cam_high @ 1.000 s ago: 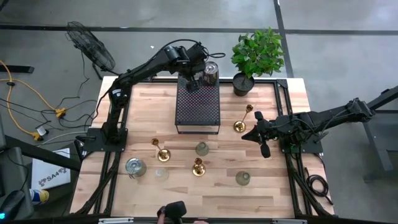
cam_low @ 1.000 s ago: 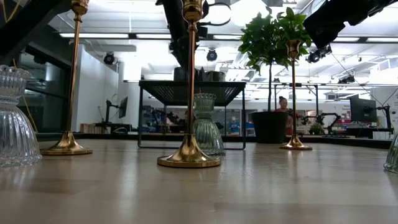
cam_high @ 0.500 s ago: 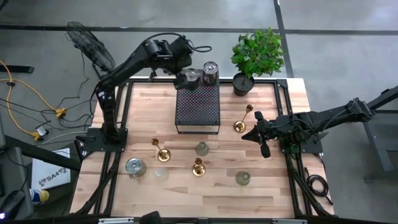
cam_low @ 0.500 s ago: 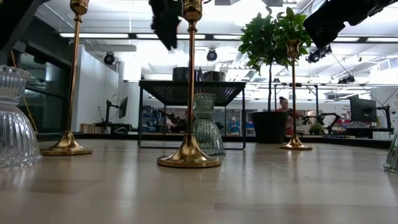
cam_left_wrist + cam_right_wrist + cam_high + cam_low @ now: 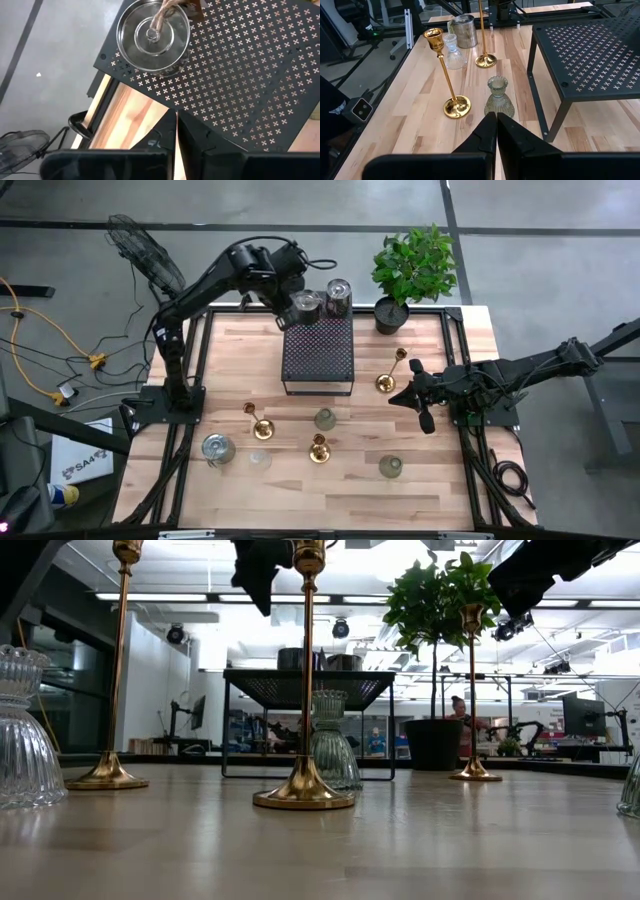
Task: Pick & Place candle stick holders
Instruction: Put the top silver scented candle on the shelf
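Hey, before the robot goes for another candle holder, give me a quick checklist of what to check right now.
1. Left pincer empty, fingers shut: ok.
2. Silvery holder sits fully on the black box: ok.
3. Second holder on the box beside it: ok.
4. Right pincer empty, shut, waiting over the table's right side: ok.
5. Gold holders upright, like the one near the front: ok.
6. Left pincer clear of the box: ok.
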You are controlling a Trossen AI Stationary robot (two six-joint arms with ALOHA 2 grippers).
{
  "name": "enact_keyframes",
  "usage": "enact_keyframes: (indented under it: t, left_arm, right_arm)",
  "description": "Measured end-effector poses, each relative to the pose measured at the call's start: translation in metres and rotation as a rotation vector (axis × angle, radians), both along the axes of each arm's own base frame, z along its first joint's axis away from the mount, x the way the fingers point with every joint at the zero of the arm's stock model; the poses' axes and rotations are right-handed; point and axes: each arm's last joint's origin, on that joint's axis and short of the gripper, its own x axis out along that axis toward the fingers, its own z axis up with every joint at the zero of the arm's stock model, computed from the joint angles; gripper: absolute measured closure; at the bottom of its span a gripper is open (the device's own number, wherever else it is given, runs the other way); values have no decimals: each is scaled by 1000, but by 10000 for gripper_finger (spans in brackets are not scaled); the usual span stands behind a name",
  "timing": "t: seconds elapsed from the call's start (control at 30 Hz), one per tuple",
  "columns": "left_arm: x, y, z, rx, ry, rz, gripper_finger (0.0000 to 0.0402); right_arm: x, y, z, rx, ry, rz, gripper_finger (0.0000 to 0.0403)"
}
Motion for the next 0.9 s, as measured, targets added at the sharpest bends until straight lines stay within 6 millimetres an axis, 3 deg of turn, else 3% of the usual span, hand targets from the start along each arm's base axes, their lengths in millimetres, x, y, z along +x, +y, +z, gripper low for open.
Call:
enact_keyframes:
  t: [0.17, 0.33, 0.57, 0.77, 0.9]
  left_arm:
    - [-2, -7, -3, 19, -59, -16, 399]
    - [-23, -20, -20, 88, -223, -42, 400]
    - [-50, -34, -67, 167, -467, -81, 401]
    - [-53, -40, -112, 252, -667, -260, 401]
    - [-53, -40, -132, 314, -719, -260, 401]
  right_arm:
    - [0, 0, 0, 0, 0, 0, 398]
    - [0, 0, 0, 0, 0, 1, 398]
    - [0, 0, 0, 0, 0, 0, 398]
    - [0, 0, 0, 0, 0, 0, 398]
    - [0, 0, 0, 0, 0, 0, 398]
